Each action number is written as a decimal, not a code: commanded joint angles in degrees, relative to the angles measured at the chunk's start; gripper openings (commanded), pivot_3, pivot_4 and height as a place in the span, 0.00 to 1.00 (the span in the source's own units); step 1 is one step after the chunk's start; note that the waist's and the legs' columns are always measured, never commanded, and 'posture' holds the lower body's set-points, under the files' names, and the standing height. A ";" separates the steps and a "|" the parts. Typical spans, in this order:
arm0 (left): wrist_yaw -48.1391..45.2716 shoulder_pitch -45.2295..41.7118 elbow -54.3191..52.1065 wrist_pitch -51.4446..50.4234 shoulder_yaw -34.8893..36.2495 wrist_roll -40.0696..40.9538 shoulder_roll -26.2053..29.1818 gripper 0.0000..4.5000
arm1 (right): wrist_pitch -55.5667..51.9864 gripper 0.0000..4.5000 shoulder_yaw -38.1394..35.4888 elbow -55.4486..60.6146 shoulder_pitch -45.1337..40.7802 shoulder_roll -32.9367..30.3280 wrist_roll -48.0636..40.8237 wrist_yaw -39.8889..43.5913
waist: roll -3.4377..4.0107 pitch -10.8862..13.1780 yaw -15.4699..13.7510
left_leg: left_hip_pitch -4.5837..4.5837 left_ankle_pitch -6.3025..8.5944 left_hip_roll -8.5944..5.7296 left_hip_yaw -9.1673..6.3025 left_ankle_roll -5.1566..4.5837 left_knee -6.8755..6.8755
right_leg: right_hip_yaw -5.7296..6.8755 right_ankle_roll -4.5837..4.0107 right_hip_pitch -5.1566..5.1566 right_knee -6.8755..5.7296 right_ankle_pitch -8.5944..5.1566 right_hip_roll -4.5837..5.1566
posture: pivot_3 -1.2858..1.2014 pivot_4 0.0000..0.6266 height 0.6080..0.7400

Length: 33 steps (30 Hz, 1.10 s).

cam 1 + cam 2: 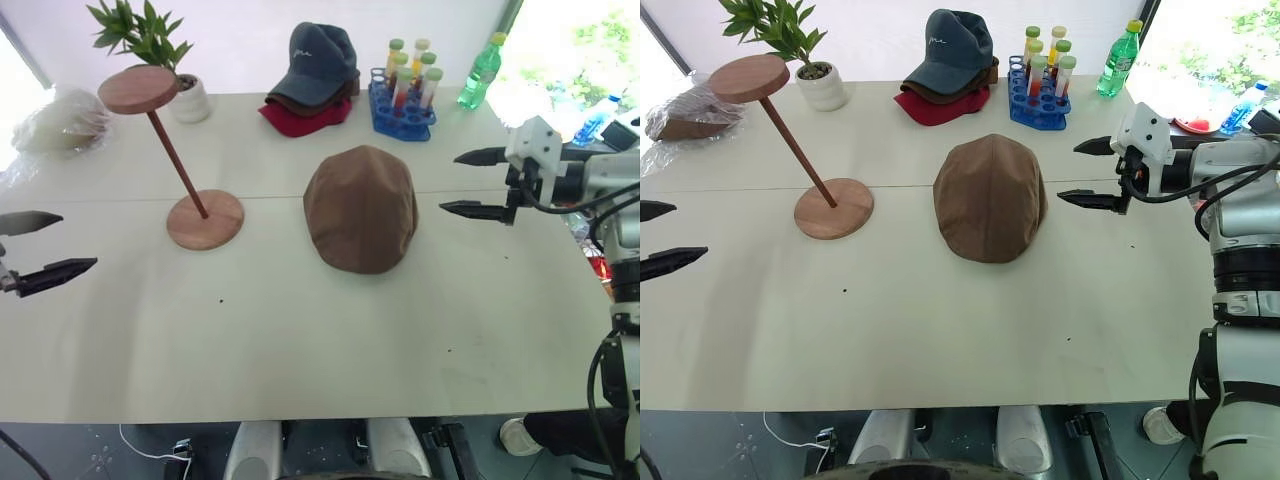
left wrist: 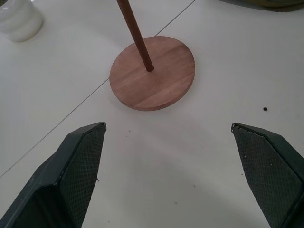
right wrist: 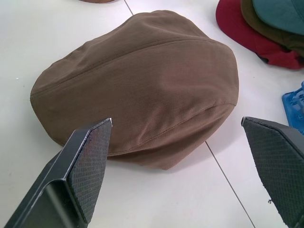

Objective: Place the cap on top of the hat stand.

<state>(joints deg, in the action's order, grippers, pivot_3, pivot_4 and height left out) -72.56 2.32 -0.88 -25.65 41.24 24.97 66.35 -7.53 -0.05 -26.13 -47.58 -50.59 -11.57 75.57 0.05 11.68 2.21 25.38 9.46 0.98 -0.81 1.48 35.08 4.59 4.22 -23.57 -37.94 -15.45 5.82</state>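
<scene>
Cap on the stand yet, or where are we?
Nothing done yet: the plain brown fabric flat cap lies on the white table, and the reddish-brown wooden hat stand has a bare top disc. In hand: right gripper, jaws open, faces the cap. Left: grasp, lift, place.

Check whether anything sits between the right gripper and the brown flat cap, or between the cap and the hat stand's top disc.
Nothing visible does. The right gripper, open, faces the brown flat cap across bare table. The hat stand stands beside the cap, its top disc bare.
</scene>
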 commanded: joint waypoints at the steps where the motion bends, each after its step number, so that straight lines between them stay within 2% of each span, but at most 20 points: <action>1: -0.67 -0.69 -0.23 0.88 0.50 0.58 1.03 0.98 | 0.34 1.00 -1.81 0.87 -0.58 -0.57 -0.90 -0.33 | 0.00 0.00 -0.01 | 0.00 0.00 0.00 0.00 0.00 0.00 | 0.00 0.00 0.00 0.00 0.00 0.00 | 0.52 0.24 0.91; 15: 0.18 -2.05 -0.49 -4.45 1.12 3.44 1.48 0.98 | -1.71 1.00 -2.18 1.89 -0.76 -0.68 -1.84 -0.04 | 0.00 0.00 -0.01 | 0.00 0.00 0.02 0.05 0.00 -0.01 | -0.05 -0.01 -0.03 0.00 0.00 0.00 | 0.52 0.24 0.91; 19: 0.20 -5.38 -1.37 -7.29 0.75 5.90 2.82 0.98 | -0.88 1.00 -1.70 4.06 -1.07 -1.22 -0.77 -0.85 | 0.00 0.00 -0.05 | 0.00 0.00 0.03 0.06 0.00 -0.01 | -0.05 -0.01 -0.04 0.00 0.00 -0.01 | 0.52 0.24 0.91; 22: -1.11 -9.42 -4.42 -12.91 0.70 11.94 4.37 0.98 | -1.13 1.00 -1.11 9.05 -0.56 -2.30 -1.23 0.96 | -0.02 0.01 -0.25 | 0.02 0.00 0.03 0.06 0.00 -0.01 | -0.06 0.00 -0.05 0.00 -0.01 -0.01 | 0.52 0.24 0.91; 28: -2.61 -22.03 -12.27 -25.38 -5.86 29.84 8.14 0.98 | -11.56 1.00 -0.77 35.10 5.87 -2.48 -4.25 -3.28 | -0.06 0.01 -1.18 | 0.02 0.01 0.08 0.09 0.01 -0.03 | -0.13 0.05 -0.06 0.01 0.01 -0.04 | 0.52 0.24 0.91; 30: -3.20 -25.79 -13.08 -26.46 -10.17 32.22 8.37 0.98 | -12.84 1.00 0.44 42.79 10.14 -2.22 -2.78 -6.17 | -0.05 0.01 -1.39 | 0.00 0.03 0.13 0.12 0.03 -0.02 | -0.16 0.05 -0.05 0.01 0.02 -0.12 | 0.52 0.24 0.91; 33: -5.07 -28.90 -14.01 -25.10 -16.34 31.57 8.18 0.98 | -12.07 1.00 2.46 49.62 17.17 -2.46 1.13 -10.00 | -0.09 -0.01 -1.69 | -0.03 0.03 0.14 0.14 0.03 0.01 | -0.17 0.05 -0.02 0.00 0.01 -0.17 | 0.52 0.24 0.91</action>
<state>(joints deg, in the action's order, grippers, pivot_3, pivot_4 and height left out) -76.64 -25.32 -14.77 -51.34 26.93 56.37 73.90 -20.05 2.34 19.96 -31.44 -52.73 -12.50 67.92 -0.03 11.67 0.53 25.36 9.49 1.11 -0.66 1.51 35.10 4.40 4.25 -23.59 -37.93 -15.45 5.65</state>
